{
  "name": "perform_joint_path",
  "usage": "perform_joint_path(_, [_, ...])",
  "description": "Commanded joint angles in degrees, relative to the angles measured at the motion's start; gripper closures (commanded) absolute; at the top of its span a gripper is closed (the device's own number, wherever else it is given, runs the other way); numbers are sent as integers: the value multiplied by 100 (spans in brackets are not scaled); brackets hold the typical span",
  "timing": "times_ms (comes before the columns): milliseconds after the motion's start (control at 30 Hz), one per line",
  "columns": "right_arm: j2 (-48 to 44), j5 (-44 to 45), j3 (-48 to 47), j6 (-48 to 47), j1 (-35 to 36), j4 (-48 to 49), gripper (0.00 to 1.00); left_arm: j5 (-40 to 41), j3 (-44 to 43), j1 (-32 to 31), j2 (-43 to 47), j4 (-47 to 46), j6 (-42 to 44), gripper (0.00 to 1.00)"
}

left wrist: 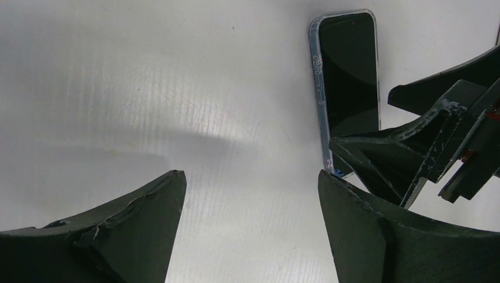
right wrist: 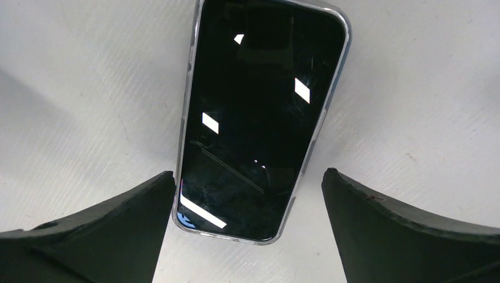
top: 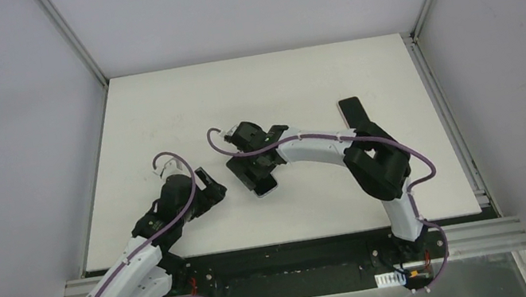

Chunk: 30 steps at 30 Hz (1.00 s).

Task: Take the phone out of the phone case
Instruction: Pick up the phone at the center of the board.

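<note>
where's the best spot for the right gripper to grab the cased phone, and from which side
Probably across its two long edges, on the clear case rim, coming straight down from above. The phone lies flat, screen up, on the table, and its narrow width fits between the open right gripper fingers straddling it.

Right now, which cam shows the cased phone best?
Right wrist: the phone fills the frame, screen up, clear case rim visible, near end between the open right gripper. Left wrist shows it partly hidden by that gripper; top view shows only a corner.
</note>
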<state>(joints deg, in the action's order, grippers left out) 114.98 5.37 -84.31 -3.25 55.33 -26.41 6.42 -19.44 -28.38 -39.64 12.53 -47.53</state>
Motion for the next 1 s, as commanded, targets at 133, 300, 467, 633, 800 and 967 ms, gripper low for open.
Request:
perform_joint_path(133, [101, 102, -252, 125, 25, -76, 1, -34, 24, 61, 30, -5, -62, 15])
perform_joint_path(300, [243, 273, -315, 198, 28, -74, 1, -35, 83, 61, 87, -5, -81, 15])
perform_joint_path(467, [387, 491, -408, 271, 13, -110, 1, -10, 129, 61, 147, -6, -106, 15])
perform_joint_path(633, [462, 489, -460, 272, 8, -67, 1, -9, 158, 61, 147, -10, -131, 15])
perform_joint_path(800, [572, 469, -511, 263, -6, -66, 1, -2, 198, 56, 160, -15, -171, 15])
perform_joint_path(967, [639, 527, -516, 287, -14, -66, 4, 10, 200, 61, 150, -19, -180, 15])
